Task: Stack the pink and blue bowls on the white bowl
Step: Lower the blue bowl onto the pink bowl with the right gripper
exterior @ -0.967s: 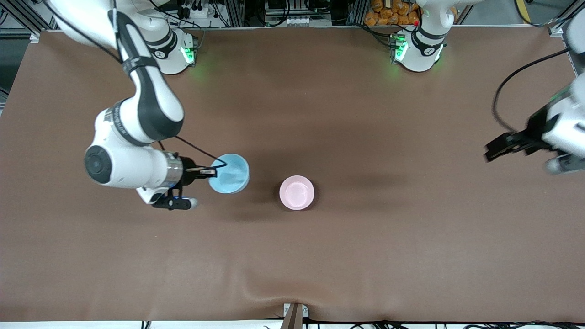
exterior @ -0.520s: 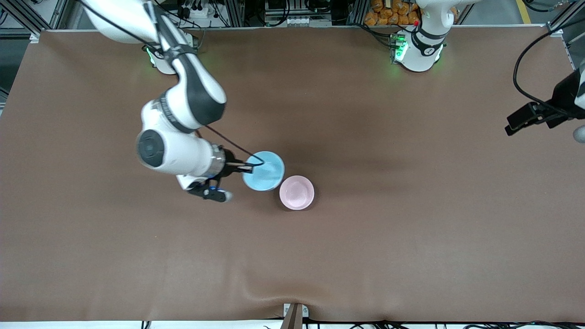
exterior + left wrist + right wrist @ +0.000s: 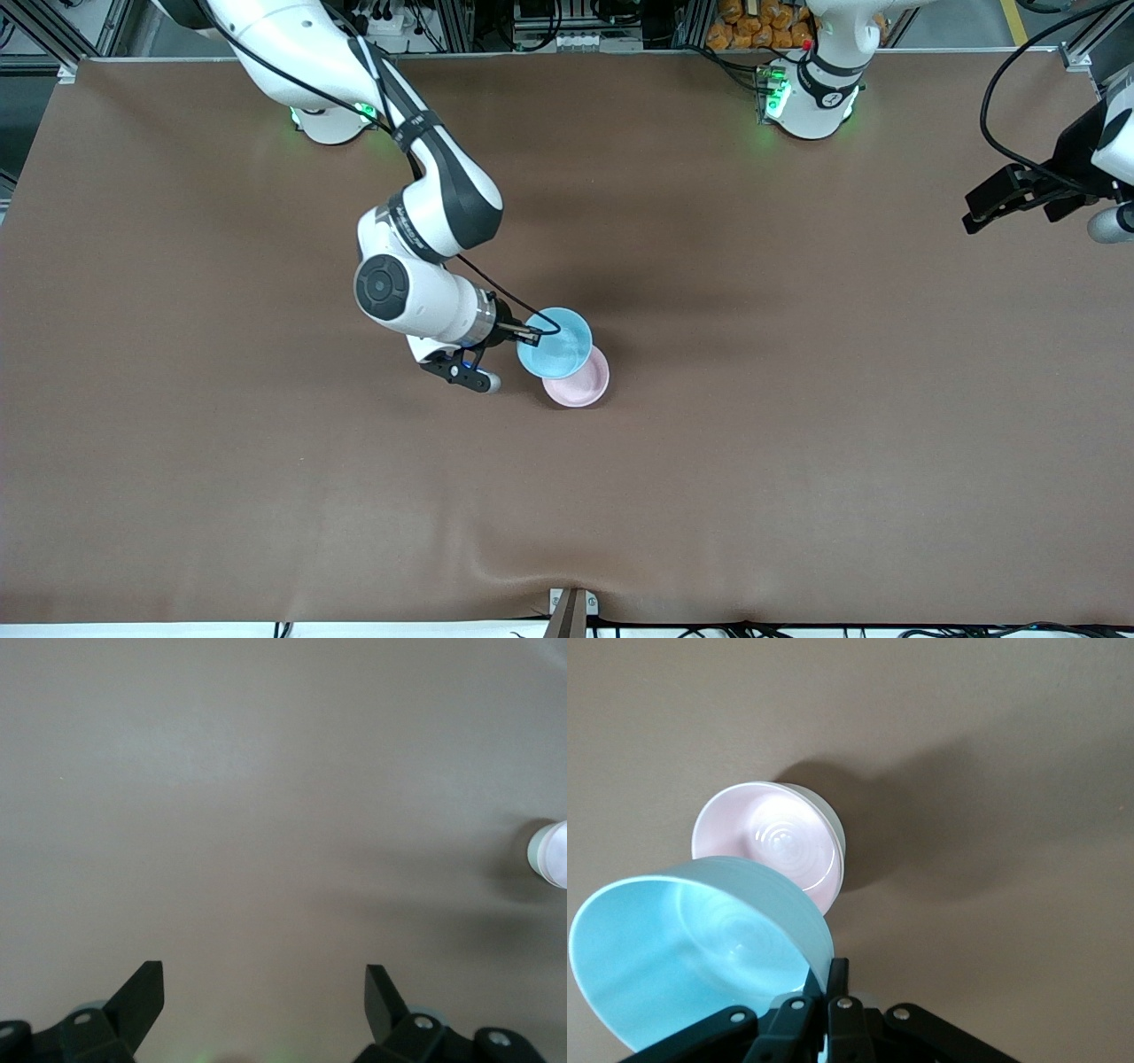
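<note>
1. Carried across by the right gripper (image 3: 530, 335) since a second ago, the light sky-blue round plastic bowl (image 3: 556, 344) is now seen in the middle of the front view, overlapping the upper edge of the pale pink round plastic bowl (image 3: 585, 383), from which it was well apart before.
2. The blue bowl's rim wall is pinched between the right fingers (image 3: 835, 979), one inside and one outside. This grip leaves the bowl's mouth open and its base free for nesting.
3. The blue bowl is held tilted and above the pink one, not yet centred over it. Some further travel and levelling is judged to be needed before release.
4. The pink bowl rests on the brown surface (image 3: 797, 443) at the centre of the frame. A whitish outer wall is seen around it in the right wrist view, so it is judged to be nested already in the white plastic bowl (image 3: 839, 843), though this cannot be told for certain.
5. The left gripper (image 3: 264, 981) is kept waiting at the right edge of the front view, over the left arm's end of the surface, fingers spread wide and holding nothing. The stack is thus left clear for the right arm.
</note>
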Robot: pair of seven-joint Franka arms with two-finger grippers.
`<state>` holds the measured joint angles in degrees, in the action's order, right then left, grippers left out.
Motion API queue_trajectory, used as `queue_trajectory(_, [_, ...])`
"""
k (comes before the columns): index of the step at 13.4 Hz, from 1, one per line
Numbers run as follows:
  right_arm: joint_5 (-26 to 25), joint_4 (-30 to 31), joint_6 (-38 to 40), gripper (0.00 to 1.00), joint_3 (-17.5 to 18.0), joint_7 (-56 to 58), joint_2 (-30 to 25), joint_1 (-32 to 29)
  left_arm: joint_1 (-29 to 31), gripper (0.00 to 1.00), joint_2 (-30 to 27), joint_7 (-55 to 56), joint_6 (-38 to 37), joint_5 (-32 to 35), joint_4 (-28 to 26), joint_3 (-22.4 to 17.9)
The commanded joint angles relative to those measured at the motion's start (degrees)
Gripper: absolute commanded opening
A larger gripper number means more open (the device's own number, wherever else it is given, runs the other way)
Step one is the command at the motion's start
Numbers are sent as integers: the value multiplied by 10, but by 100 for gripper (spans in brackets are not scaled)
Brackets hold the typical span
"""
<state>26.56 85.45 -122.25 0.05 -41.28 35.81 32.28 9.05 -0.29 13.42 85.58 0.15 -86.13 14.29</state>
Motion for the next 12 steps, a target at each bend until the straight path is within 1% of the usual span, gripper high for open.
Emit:
queue_trajectory(1, [31,-16,-33,0,-7,-16,19,14,4,100,-16,-7,-9,-11,-12,2])
queue_trajectory(3, [47,-16,-42,0,-7,-16,29,20,4,100,-16,-7,-18,-11,-12,2])
queue_trajectory(8, [49,-15,-73,0,-7,-9,51,17,6,100,-12,-13,-16,-23,-10,0])
queue_trajectory(12, [50,-16,-76,0,-7,-7,65,16,6,100,-13,-13,-15,-23,-10,0])
